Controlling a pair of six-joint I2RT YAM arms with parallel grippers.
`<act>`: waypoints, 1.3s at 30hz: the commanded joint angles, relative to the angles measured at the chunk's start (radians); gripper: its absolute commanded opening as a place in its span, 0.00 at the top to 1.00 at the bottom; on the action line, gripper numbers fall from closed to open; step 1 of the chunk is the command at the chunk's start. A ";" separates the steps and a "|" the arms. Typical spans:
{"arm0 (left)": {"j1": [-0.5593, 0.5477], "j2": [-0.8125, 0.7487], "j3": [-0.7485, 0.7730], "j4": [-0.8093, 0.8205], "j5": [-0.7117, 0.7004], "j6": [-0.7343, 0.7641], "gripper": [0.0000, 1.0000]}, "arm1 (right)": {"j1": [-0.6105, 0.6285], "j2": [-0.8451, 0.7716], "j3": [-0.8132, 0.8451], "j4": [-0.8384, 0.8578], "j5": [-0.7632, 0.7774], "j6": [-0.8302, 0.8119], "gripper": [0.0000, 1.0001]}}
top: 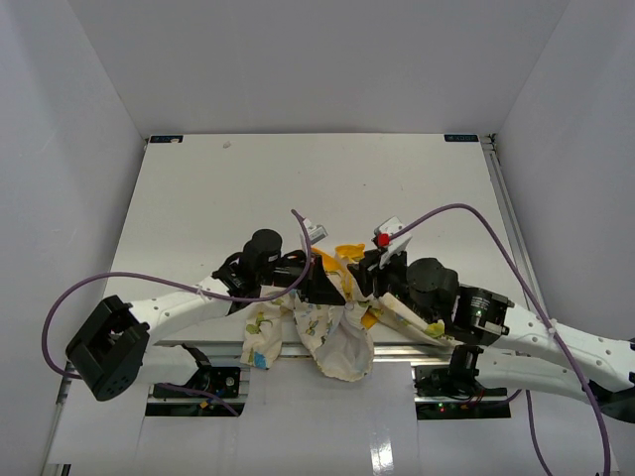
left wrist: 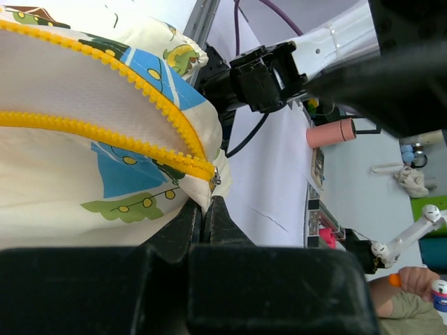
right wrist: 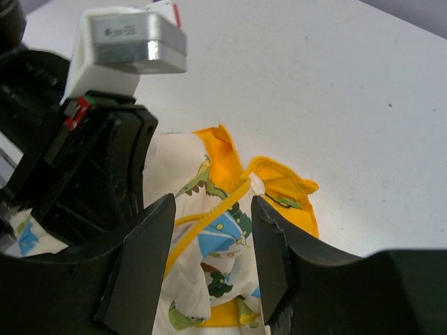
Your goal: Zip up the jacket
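White table carries the jacket at its near edge — left gripper reaches inward, pinching fabric beside the zipper; right gripper hovers spread above.

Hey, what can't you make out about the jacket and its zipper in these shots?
Left wrist: both zipper tracks run off the left edge, upper ends unseen.
Top view: the jacket is bunched, and the left gripper and right gripper cover the zipper.
Right wrist: the bottom edge cuts off the jacket's lower part, hiding the zipper's start.
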 commanded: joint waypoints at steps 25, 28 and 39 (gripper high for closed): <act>0.037 0.033 -0.027 0.065 0.126 -0.080 1.00 | 0.796 0.183 -0.118 -0.092 0.657 -0.206 0.45; 0.036 0.039 -0.032 0.072 0.124 -0.079 1.00 | 0.793 0.197 -0.133 -0.090 0.673 -0.196 0.43; 0.037 0.038 -0.043 0.091 0.132 -0.086 1.00 | 0.734 0.241 -0.142 -0.012 0.697 -0.245 0.42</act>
